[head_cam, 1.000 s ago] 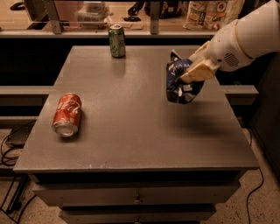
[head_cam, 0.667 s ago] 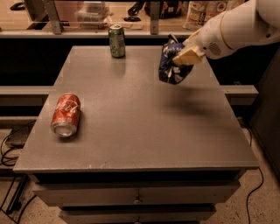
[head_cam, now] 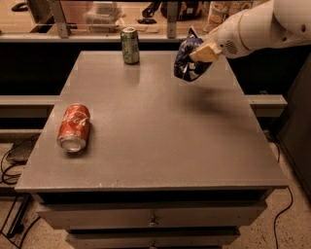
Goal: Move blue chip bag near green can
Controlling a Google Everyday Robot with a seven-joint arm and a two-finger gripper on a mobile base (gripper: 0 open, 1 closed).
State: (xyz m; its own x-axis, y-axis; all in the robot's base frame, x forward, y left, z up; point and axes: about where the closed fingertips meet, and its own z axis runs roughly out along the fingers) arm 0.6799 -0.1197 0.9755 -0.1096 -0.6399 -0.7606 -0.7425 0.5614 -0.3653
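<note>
The blue chip bag [head_cam: 186, 62] is dark navy foil, crumpled, and hangs in the air above the back right of the grey table [head_cam: 160, 131]. My gripper [head_cam: 200, 51] is shut on the bag's upper right side, its tan fingers [head_cam: 208, 50] pressed into the foil. The white arm reaches in from the upper right. The green can [head_cam: 129, 45] stands upright near the table's back edge, to the left of the bag and apart from it.
A red Coca-Cola can [head_cam: 74, 127] lies on its side at the table's left. A shelf with clutter [head_cam: 102, 14] runs behind the table. Drawers [head_cam: 153, 221] sit below the front edge. Cables [head_cam: 9, 165] lie on the floor at left.
My gripper has carried the blue chip bag up, back and left, closer to the green can. Both cans have stayed where they were.
</note>
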